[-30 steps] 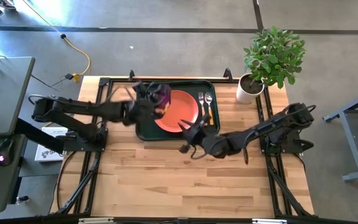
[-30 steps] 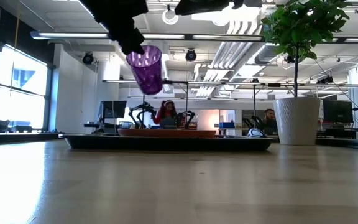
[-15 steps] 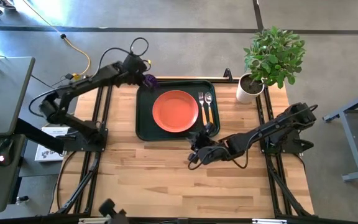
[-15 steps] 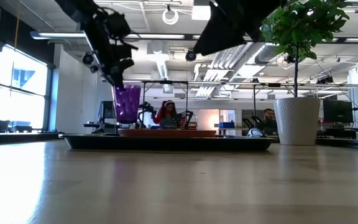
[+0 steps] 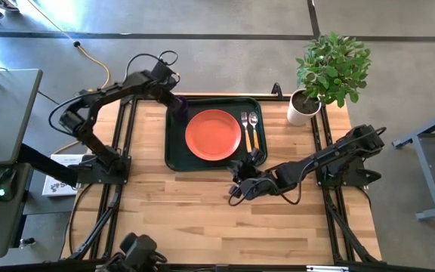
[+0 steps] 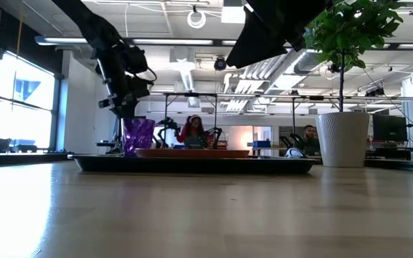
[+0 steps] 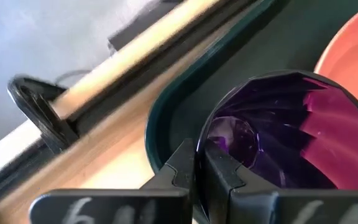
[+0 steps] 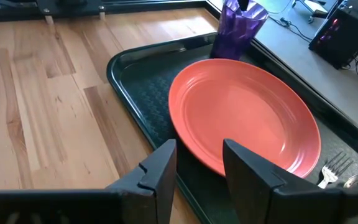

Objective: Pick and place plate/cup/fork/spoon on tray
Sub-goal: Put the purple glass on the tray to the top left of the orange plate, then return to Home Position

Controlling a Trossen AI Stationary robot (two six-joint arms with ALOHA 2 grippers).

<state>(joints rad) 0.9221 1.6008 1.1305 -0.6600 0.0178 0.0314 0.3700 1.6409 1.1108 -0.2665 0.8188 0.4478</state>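
The small dark purple faceted plastic cup (image 5: 177, 103) stands upright in the far left corner of the large dark green rectangular tray (image 5: 174, 155), just beside the round flat orange-red plate (image 5: 213, 134); the low view shows its base down at tray level (image 6: 138, 136). The left gripper (image 7: 199, 167) is pinched on the cup's rim, one finger inside and one outside, so the cup is held though seated. The slim fork with silver prongs and orange handle (image 5: 245, 130) and the slim spoon with silver oval bowl and orange handle (image 5: 254, 129) lie side by side on the tray's right part. Step in hand looks like placing the cup, likely the last item. Next move calls for parting the fingers and lifting straight up so the rim isn't dragged and the cup doesn't tip onto the plate. The right gripper (image 8: 199, 163) waits well above the wooden table by the tray's near edge, fingers apart, holding nothing.
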